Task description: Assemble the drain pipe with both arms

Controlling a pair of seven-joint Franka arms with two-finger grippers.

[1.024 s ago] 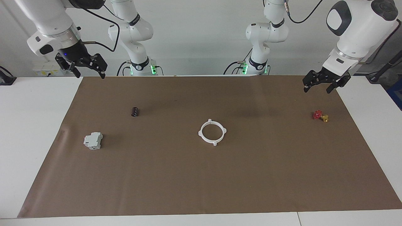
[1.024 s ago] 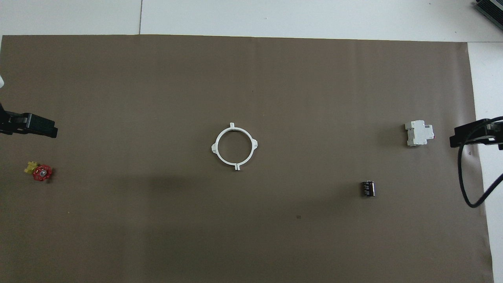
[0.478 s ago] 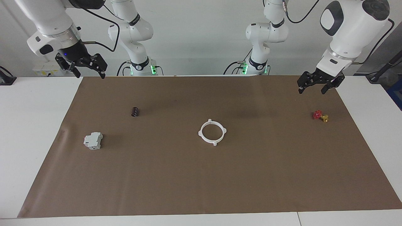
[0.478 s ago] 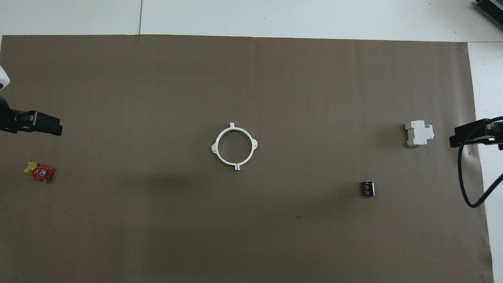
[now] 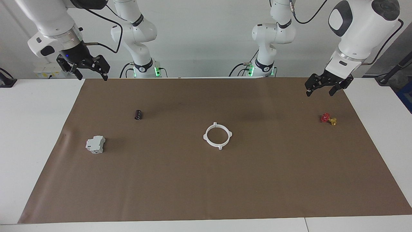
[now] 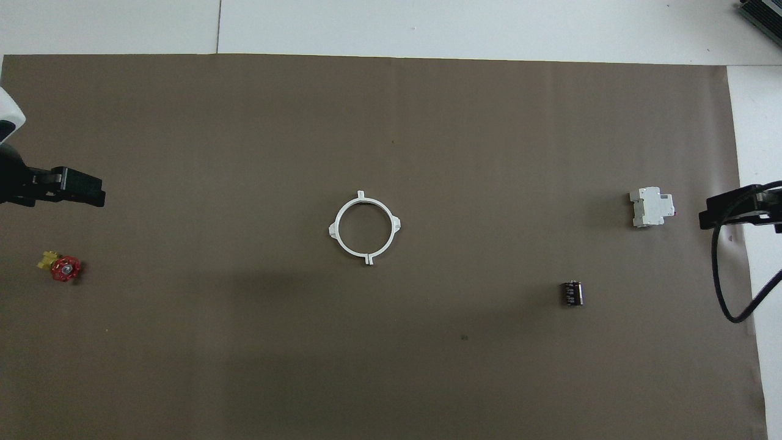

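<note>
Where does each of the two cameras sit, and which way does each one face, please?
Facing view: high across the table, looking at the robots; both arms show only in their lower parts, the left gripper and right gripper raised over the mat's corners.
Overhead view: above the robots' end, looking steeply down and forward; only the gripper tips show at the side edges.
Shared: the drain pipe ring mid-mat, the red-and-yellow valve, the grey-white box and the small black cylinder, mirrored half a turn.
</note>
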